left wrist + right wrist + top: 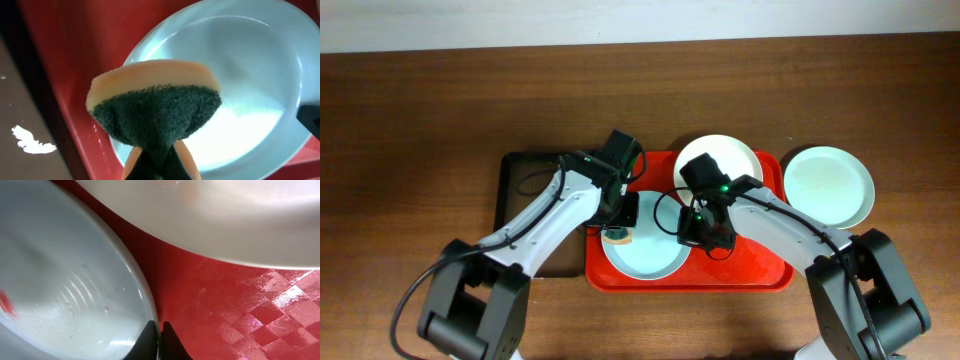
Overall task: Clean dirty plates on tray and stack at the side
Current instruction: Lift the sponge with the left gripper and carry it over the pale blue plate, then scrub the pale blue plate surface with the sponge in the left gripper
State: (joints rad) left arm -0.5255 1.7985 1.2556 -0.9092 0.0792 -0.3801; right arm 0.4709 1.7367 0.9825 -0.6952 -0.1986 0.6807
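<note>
On the red tray [760, 262] lie two plates: a pale blue plate [645, 255] at the front left and a white plate [725, 158] at the back. A mint green plate [828, 187] rests on the table to the tray's right. My left gripper [617, 232] is shut on an orange sponge with a green scouring face [155, 105], held over the blue plate's [250, 75] left side. My right gripper [159, 341] is shut on the blue plate's [60, 270] right rim. A small red smear [5, 302] shows on that plate. The white plate [225, 215] lies just beyond.
A black-rimmed brown tray [520, 215] lies against the red tray's left side, under my left arm. Brown wooden table [410, 130] extends all around. The red tray's checkered floor [250, 305] lies bare to the right of my right fingers.
</note>
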